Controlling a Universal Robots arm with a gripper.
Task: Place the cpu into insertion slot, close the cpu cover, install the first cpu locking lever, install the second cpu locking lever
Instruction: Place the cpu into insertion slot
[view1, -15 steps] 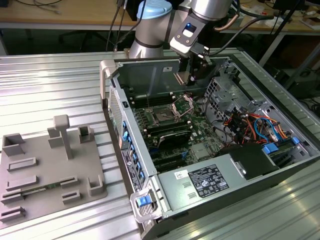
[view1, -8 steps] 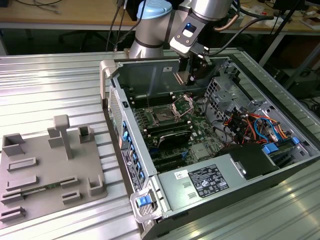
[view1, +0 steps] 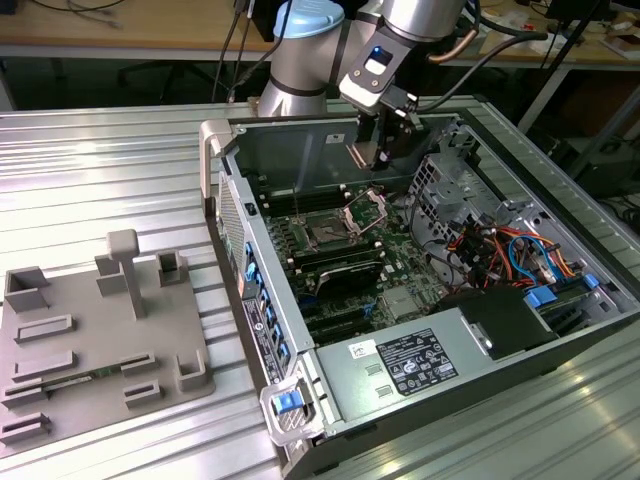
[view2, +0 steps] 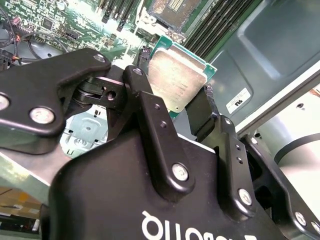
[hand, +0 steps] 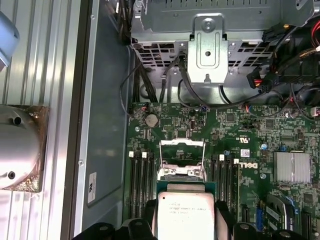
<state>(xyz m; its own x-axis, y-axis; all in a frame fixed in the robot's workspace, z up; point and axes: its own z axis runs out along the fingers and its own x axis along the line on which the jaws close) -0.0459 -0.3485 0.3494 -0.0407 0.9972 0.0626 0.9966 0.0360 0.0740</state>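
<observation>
Placing step in hand: the black gripper (view1: 379, 155) pinches the small silver-tan square cpu (view2: 176, 82) above the open case's motherboard. The dark silver-rimmed insertion slot (view1: 328, 232) lies bare, the thin silvery cpu cover (view1: 366, 208) raised. Seating probably calls for square alignment.

The black hand (view2: 172, 97) clamps the cpu (view2: 177, 75) by two opposite edges, silver face showing, off the green motherboard (view2: 75, 30); the insertion slot (view2: 172, 9) lies just beyond.
</observation>
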